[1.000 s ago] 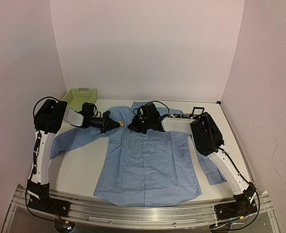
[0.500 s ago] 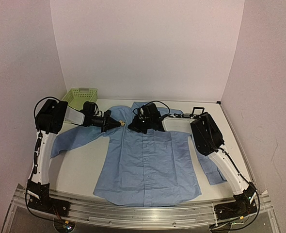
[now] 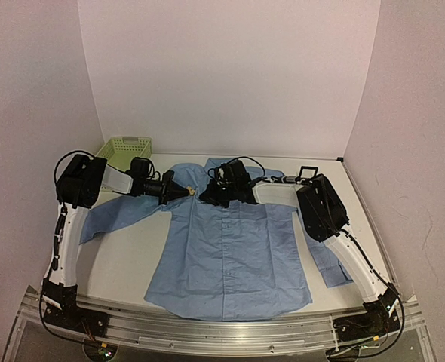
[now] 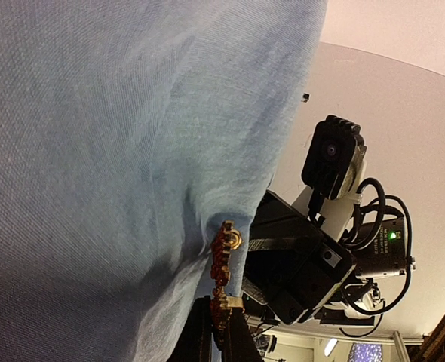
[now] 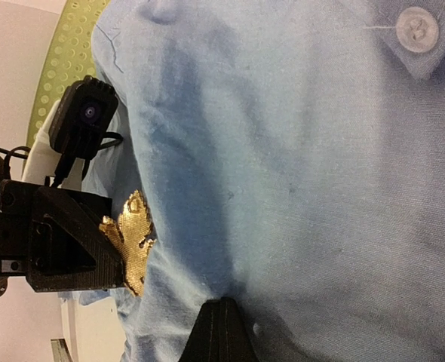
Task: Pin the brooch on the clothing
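Blue: one shirt [image 3: 230,249]; one brooch [image 4: 221,264], seemingly touching it, in left tool [image 4: 219,323].

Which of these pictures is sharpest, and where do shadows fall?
Top view: evenly lit but soft, the brooch only a speck. Left wrist view: sharpest, the shirt weave crisp. Right wrist view: a dark shadow band crosses the shirt beside the brooch's gold glint.

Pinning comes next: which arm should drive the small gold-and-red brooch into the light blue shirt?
Left: the left pincer grips the small gold-and-red brooch at the light blue shirt; the right pincer pinches fabric.
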`<action>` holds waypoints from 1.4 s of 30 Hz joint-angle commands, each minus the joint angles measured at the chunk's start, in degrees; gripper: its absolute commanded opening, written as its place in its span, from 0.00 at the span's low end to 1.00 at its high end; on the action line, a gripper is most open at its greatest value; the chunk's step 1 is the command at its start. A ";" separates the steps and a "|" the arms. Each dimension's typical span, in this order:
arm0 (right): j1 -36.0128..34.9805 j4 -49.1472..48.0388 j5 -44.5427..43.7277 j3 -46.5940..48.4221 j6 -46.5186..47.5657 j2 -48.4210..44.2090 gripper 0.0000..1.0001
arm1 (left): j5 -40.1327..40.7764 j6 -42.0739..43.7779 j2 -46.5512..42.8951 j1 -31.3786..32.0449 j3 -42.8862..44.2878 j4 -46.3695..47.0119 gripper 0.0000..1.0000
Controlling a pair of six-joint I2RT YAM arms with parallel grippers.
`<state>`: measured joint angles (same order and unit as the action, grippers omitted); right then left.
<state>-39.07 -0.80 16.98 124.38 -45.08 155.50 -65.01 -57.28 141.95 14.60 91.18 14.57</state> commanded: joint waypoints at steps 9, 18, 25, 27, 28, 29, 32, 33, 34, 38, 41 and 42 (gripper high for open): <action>-1.10 -0.10 2.18 1.76 0.03 3.22 0.00 | 1.56 1.52 4.70 5.26 4.16 -6.83 0.00; -1.07 -0.26 1.29 -1.15 1.70 0.63 0.00 | 0.62 -1.46 2.33 4.12 0.82 -2.45 0.00; -1.08 -0.23 -2.15 -3.60 6.79 -5.04 0.00 | 2.67 6.62 0.59 2.71 1.28 -10.37 0.00; -0.94 -0.25 -2.43 -3.61 7.43 -6.04 0.01 | 3.16 7.99 0.53 2.46 1.44 -11.45 0.00; -0.81 -0.25 -2.39 -3.62 7.54 -6.35 0.03 | 3.39 8.38 0.52 2.38 1.53 -11.77 0.00; -0.62 -0.24 -2.24 -3.72 7.37 -6.84 0.03 | 3.49 8.75 0.55 2.32 1.64 -12.07 0.00; -0.10 -0.21 -1.92 -5.01 6.71 -8.40 0.06 | 3.73 9.99 0.52 2.11 1.83 -12.97 0.00; 0.12 -0.25 -1.99 -6.01 6.54 -9.29 0.07 | 3.87 10.48 0.48 2.04 1.99 -13.35 0.00; 0.31 -0.25 -2.13 -6.96 6.52 -10.42 0.09 | 3.98 10.84 0.45 1.93 2.06 -13.58 0.00; 0.73 -0.24 -2.60 -10.99 7.39 -14.24 0.19 | 3.73 11.57 0.54 1.85 2.24 -14.17 0.00; 1.26 -0.19 -2.35 -12.82 7.32 -16.36 0.28 | 3.27 12.04 0.55 1.84 2.27 -14.22 0.00; 1.50 -0.22 -1.91 -12.87 7.08 -16.69 0.32 | 3.06 12.34 0.53 1.84 2.37 -14.22 0.00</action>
<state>-38.53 0.07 14.87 112.55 -38.34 145.35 -62.85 -47.37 142.13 16.34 94.13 6.16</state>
